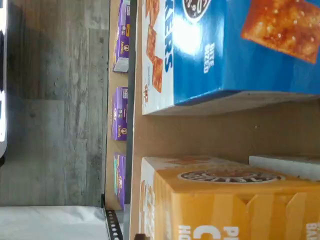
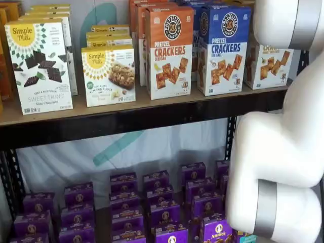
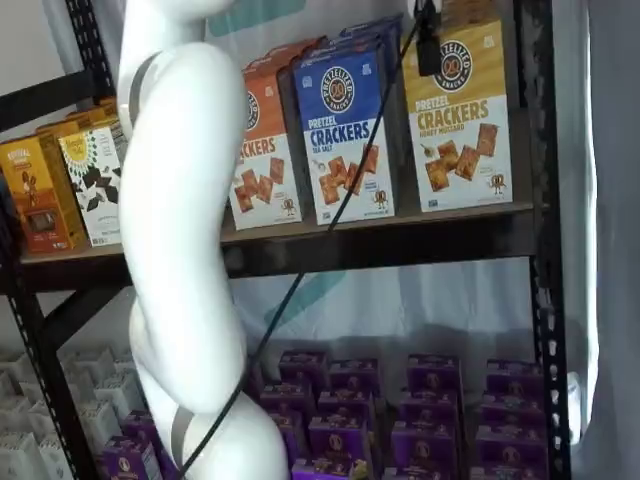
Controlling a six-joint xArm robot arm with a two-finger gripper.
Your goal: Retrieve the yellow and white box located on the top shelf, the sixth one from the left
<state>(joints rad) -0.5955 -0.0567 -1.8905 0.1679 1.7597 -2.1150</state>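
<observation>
Approach step — yellow and white box (image 3: 458, 120) stands upright at the right end of the top shelf (image 3: 380, 245), beside the blue carton (image 3: 345, 135). End effector (image 3: 428, 45) hangs before its upper face; finger spread — cannot tell. Next: align, close on the box.

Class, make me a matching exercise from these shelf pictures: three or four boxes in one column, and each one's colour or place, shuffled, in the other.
Things:
1. yellow and white box
2. blue-topped cracker carton
3. orange-topped cracker carton
4. small purple boxes

Descriptions:
A. on the lower level
B. marked cheddar
C. marked sea salt
D. marked honey mustard

Pairs: 1-D, 2-C, 3-B, 4-A
</observation>
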